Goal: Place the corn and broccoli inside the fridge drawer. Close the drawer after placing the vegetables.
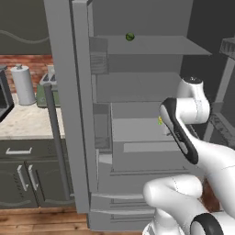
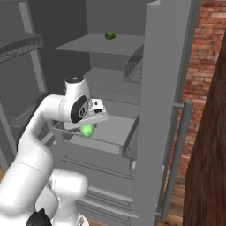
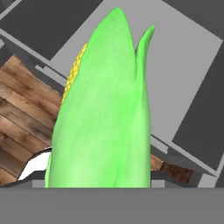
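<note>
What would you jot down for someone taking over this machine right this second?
End effector: closed on the corn, hanging over the open fridge drawer.
Corn: in the grip, not yet set down in the drawer.
Broccoli: I cannot make it out in these pictures.
A small dark green ball sits on the upper fridge shelf; it is not part of the job.
Done: corn picked up and brought to the drawer.
Left: release the corn, fetch and place the broccoli, close the drawer.

Open grey fridge (image 1: 137, 92) with flat shelves; its door (image 1: 69, 114) carries a dark bar handle. Red brick wall (image 2: 201, 66) behind. Speckled counter (image 1: 23, 121) over dark cabinets (image 1: 23, 176), holding a paper towel roll (image 1: 23, 85). Wood plank floor (image 1: 41, 222).
</note>
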